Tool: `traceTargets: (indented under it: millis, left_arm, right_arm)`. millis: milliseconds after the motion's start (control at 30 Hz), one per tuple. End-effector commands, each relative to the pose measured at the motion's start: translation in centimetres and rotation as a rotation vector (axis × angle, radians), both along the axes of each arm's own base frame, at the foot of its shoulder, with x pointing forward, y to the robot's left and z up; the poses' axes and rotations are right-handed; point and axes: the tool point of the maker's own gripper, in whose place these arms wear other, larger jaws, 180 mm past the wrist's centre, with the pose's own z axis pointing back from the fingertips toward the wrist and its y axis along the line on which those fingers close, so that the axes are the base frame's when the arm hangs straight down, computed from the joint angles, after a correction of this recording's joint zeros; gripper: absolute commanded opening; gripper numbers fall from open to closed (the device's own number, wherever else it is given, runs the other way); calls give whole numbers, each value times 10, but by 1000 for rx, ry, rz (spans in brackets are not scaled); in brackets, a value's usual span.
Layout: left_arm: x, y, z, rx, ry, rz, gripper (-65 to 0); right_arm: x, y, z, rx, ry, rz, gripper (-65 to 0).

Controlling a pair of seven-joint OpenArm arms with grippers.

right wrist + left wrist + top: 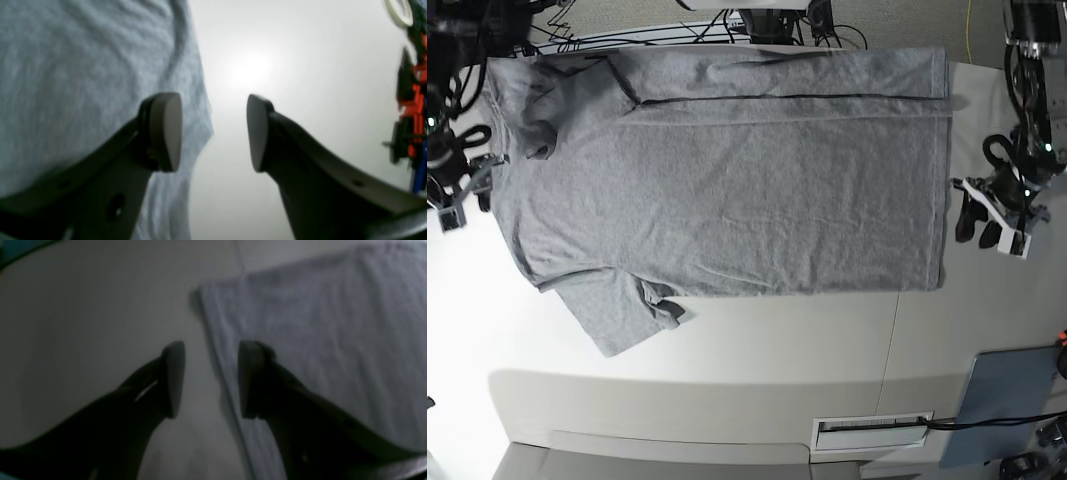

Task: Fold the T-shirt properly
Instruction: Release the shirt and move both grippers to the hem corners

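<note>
Both grippers stood with jaws apart and nothing between them: the left gripper (211, 380) just off one edge of the T-shirt (727, 170), the right gripper (215, 133) at the opposite edge. That shirt lay spread flat, plain grey side up, across the white table (777, 340).

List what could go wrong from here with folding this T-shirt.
1. The left gripper is open straddling the T-shirt hem edge, one finger over bare table; closing might catch only a sliver and slip.
2. The right gripper hangs open beside the cloth edge and could pinch nothing.
3. One side is already folded over at the far edge and a sleeve sticks out; lifting may undo that fold or bunch the sleeve.
</note>
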Motion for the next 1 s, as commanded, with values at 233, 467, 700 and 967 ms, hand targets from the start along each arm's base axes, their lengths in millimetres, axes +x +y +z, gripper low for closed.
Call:
traceTargets:
  millis: [233,467,700,967]
  left_arm:
    - [78,6,3,15,9,70,-379]
    - [111,-7,3,-50,34,89,-379]
    - [121,-2,-25,-78,128,146,-379]
    - [112,15,-52,-50,227,201,-379]
  right_arm:
    - [69,1,3,38,6,-55,-340]
    - [105,12,-7,80,52,-43,-341]
    - [126,31,-27,179,134,-31,-341]
    - [134,39,-24,171,138,-7,-341]
